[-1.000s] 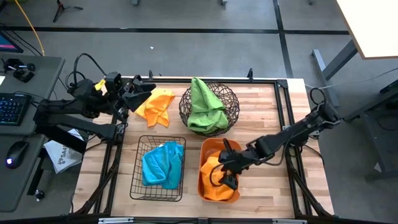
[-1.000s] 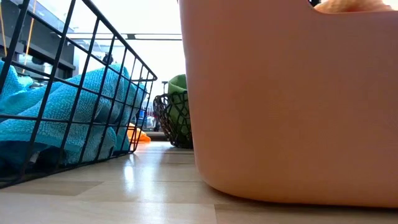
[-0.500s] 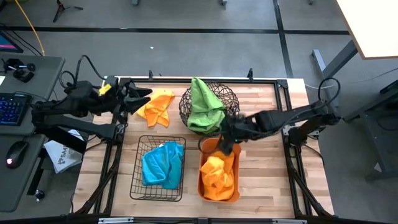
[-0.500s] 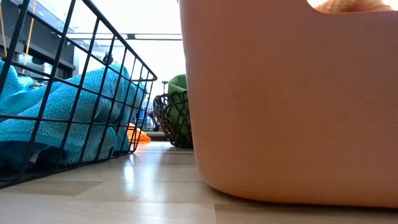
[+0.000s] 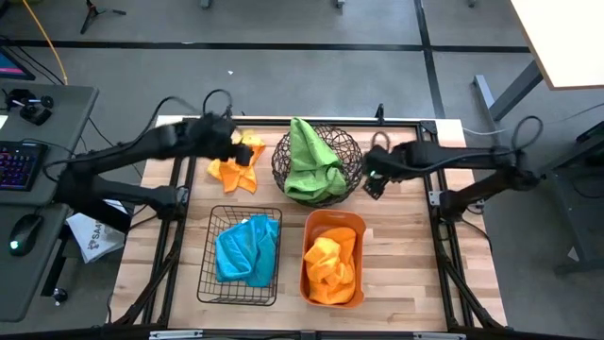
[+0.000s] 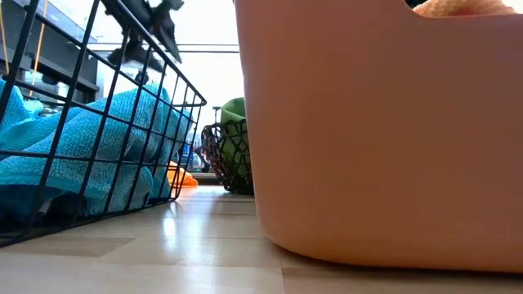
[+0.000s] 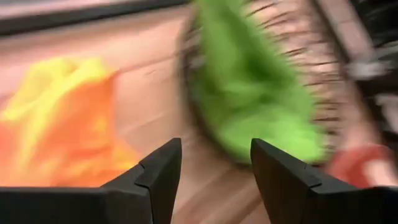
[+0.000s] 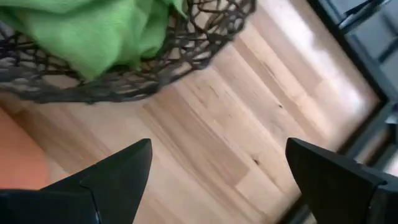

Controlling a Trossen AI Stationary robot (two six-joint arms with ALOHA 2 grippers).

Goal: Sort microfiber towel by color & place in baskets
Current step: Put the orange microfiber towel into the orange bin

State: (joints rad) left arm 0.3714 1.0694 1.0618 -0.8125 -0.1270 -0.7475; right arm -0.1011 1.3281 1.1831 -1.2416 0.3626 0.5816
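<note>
Orange towel (image 5: 236,162) loose on table, left gripper (image 5: 238,148) open over it; right gripper (image 5: 372,179) open, empty, beside wire bowl (image 5: 351,162)

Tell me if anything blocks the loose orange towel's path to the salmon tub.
The orange towel lies at the table's far left; the salmon tub sits near right. The round wire bowl and black wire basket flank the diagonal, so lift it over. The left pincer, open, is over it.
</note>
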